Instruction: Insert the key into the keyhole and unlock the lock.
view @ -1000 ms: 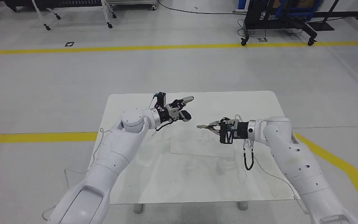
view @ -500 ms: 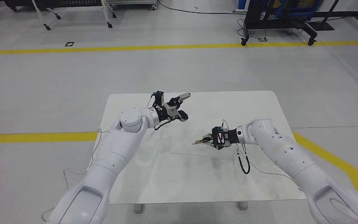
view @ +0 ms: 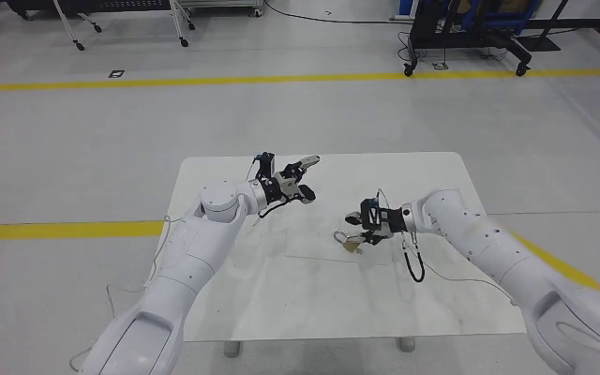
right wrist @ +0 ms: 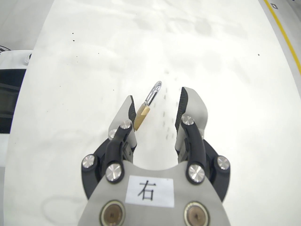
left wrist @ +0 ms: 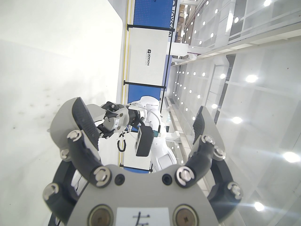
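- Right wrist view: the padlock [right wrist: 142, 116], a brass body with a silver shackle [right wrist: 154, 91], has just left the right claw and is not yet flat on the bench [right wrist: 94, 59]. It sits inside the spread of the right claw [right wrist: 158, 96], its body close against one finger and its shackle pointing away from the wrist. I cannot tell whether body and finger touch.
- The right claw is spread wide and grips nothing. Straddling the padlock like this, it is opening to let go of the brass body.
- Top view: the padlock [view: 350, 247] is near the middle of the bench [view: 281, 300], just beside the right claw [view: 360, 232].
- The left claw [view: 305, 173] hangs above the far part of the bench, well apart from the padlock. In the left wrist view the left claw [left wrist: 138, 111] gapes with nothing in it, so it is free.
- Unlocking looks done. The small, smooth body would probably have slid or tipped if it had not been clamped first.
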Controlling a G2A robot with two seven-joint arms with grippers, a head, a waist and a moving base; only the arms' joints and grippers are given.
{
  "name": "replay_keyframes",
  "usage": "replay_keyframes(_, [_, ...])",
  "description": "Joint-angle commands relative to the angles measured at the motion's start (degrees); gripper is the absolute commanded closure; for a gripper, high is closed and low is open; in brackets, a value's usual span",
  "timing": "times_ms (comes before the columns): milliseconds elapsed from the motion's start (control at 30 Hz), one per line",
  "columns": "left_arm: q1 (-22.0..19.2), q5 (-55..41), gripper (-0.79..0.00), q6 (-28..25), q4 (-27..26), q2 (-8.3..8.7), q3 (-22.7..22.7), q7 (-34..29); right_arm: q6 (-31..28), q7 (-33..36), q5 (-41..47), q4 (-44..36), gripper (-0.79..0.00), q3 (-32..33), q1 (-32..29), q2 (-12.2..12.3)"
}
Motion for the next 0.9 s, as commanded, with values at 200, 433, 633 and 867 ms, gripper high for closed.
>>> replay_keyframes(200, [-0.01, 0.19, -0.785, 0.01, 0.09, 0.00, -0.12, 0.20, 7.47, -0.86, -2.17, -6.08, -0.785, 6.29, -1.58, 3.98])
replay_keyframes(433, [0.17, -1.26, -0.785, 0.19, 0.20, 0.09, -1.58, 2.89, 14.73, -2.17, -2.73, -13.14, -0.785, 11.98, -5.87, 7.11])
replay_keyframes(633, [0.17, -1.26, -0.785, 0.19, 0.20, 0.09, -1.58, 2.89, 14.73, -2.17, -2.73, -13.14, -0.785, 11.98, -5.87, 7.11])
replay_keyframes(867, [2.87, 9.05, -0.785, -11.18, -6.82, 1.29, -2.15, 7.18, 16.09, -1.73, -0.05, -12.93, -0.785, 13.36, -6.49, 7.00])
